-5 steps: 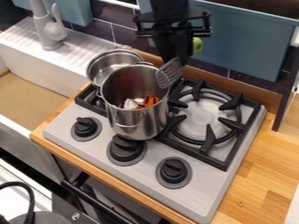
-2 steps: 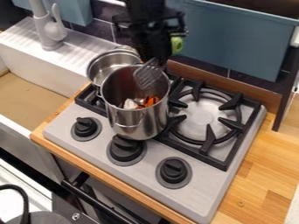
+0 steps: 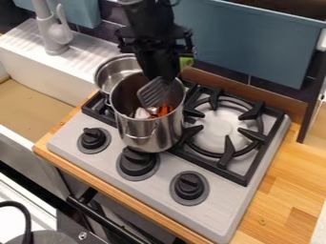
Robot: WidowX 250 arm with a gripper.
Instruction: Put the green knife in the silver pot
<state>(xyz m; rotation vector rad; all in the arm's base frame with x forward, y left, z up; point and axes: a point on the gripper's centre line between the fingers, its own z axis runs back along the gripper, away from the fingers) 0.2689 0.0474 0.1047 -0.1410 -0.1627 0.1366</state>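
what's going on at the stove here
The robot's black gripper is holding a utensil with a grey slotted head and a bit of green showing behind the gripper; it looks more like a spatula than a knife. The head is at the mouth of the tall silver pot, above some white and orange things inside, and hasn't been let go.

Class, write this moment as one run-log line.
gripper: holds green-handled slotted turner | turner head: at mouth of tall silver pot | contents: orange, white pieces | release: not yet
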